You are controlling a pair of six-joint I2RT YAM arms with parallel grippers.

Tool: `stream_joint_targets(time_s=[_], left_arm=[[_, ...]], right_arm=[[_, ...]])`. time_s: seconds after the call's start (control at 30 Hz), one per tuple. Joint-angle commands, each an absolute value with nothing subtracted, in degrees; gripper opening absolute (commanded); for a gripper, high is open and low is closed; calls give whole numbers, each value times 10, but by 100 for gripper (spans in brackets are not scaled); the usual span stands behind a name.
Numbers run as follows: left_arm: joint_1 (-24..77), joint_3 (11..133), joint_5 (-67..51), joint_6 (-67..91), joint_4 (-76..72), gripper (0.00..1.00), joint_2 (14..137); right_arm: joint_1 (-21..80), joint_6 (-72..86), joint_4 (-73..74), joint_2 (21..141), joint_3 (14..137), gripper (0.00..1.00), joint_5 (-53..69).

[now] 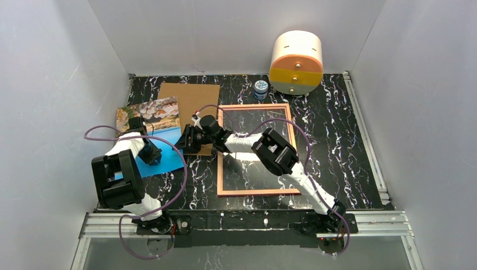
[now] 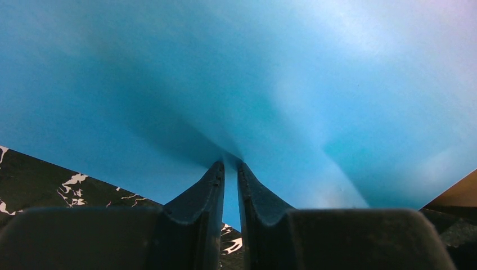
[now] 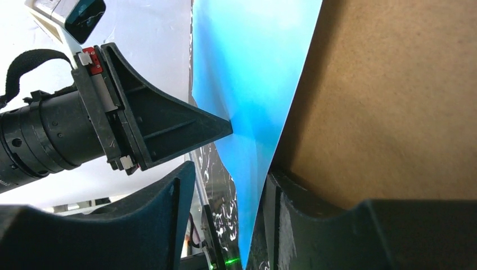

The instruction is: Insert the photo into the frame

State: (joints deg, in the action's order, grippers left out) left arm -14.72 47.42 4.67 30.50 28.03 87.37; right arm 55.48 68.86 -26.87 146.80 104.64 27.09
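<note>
Black marbled table (image 1: 349,140) (white veins), frame (image 1: 253,193) flat, brown board (image 1: 188,95), small jar (image 1: 260,89), round drawer box (image 1: 296,62)

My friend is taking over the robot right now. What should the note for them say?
Left gripper: shut, pressing on the photo, at the table's left side.
Right gripper: open, its jaws either side of the photo's right edge, not gripping yet.
Frame: flat on the table, no photo in it.
Done: the left gripper is pressing on the photo.
Left: move the photo over and lay it in the frame.
</note>
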Motion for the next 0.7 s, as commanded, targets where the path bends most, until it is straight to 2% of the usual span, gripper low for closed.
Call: stream_joint_targets(time_s=[0.0,0.07,0.27,0.47,0.53,0.67], left_arm=[[-148,459,25,302,310,14,902],[-147,469,27,302,318,13,897],[-148,522,48,314,381,19,830],[-148,607,53,323,426,36,785],[-148,649,49,312,436,45,778],[-148,730,4,272,435,56,788]], right_arm=[[559,687,-266,1497,1097,51,305],[559,687,-266,1498,1102,42,302],[557,682,-287,1482,1099,1,289],[534,686,-328,1416,1052,1,283],[520,685,-334,1379,1023,1,284],[480,722,-348,1285,946,1,296]])
